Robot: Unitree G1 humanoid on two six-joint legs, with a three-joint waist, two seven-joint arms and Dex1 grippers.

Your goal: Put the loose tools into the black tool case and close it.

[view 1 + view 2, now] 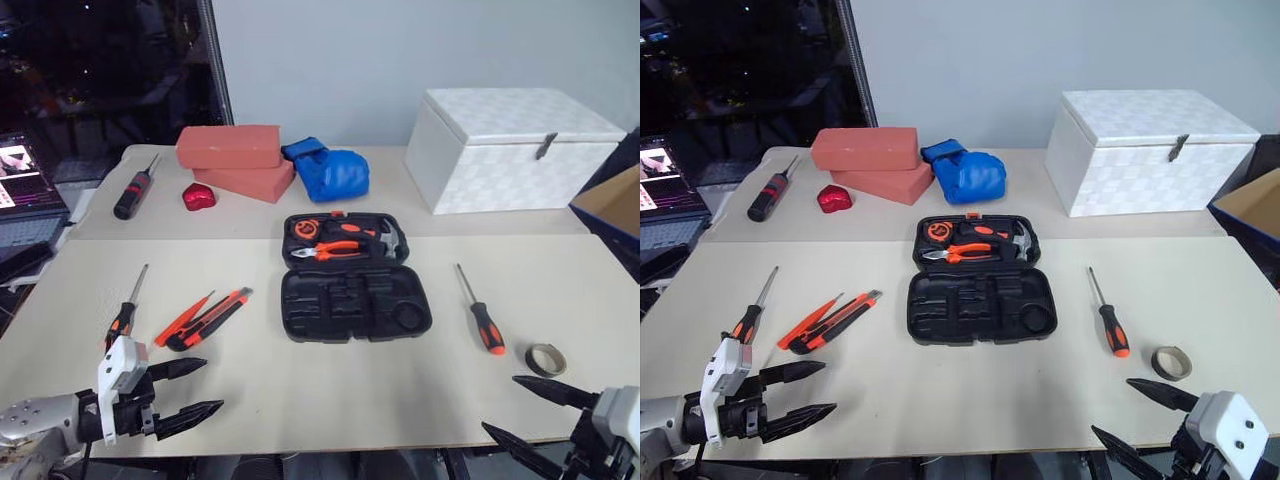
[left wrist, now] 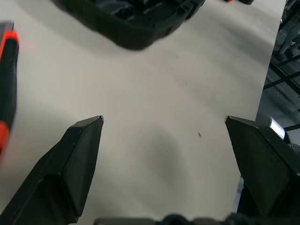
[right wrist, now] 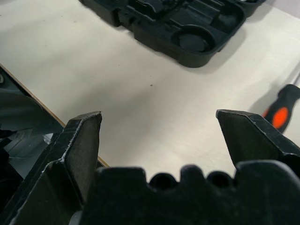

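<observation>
Black tool case (image 1: 355,290): I see it lying open mid-table; far half holds pliers, hammer and a tape measure, near half's slots bare.
Left gripper (image 1: 195,387): fingers spread wide, holding nothing, over the near table edge.
Right gripper (image 1: 528,412): spread wide too, empty.
Loose tools: screwdriver (image 1: 124,313) and utility knives (image 1: 205,317) left of case; second screwdriver (image 1: 480,313) and tape roll (image 1: 546,359) right.

Your two head views look forward and down across the whole table (image 1: 300,400) from its near edge, the open black tool case (image 1: 355,305) central in both, framing barely offset. Your left wrist view sits low and close over the tabletop, the case at 12 o'clock. Your right wrist view, equally close, shares that case, at 1 o'clock.
</observation>
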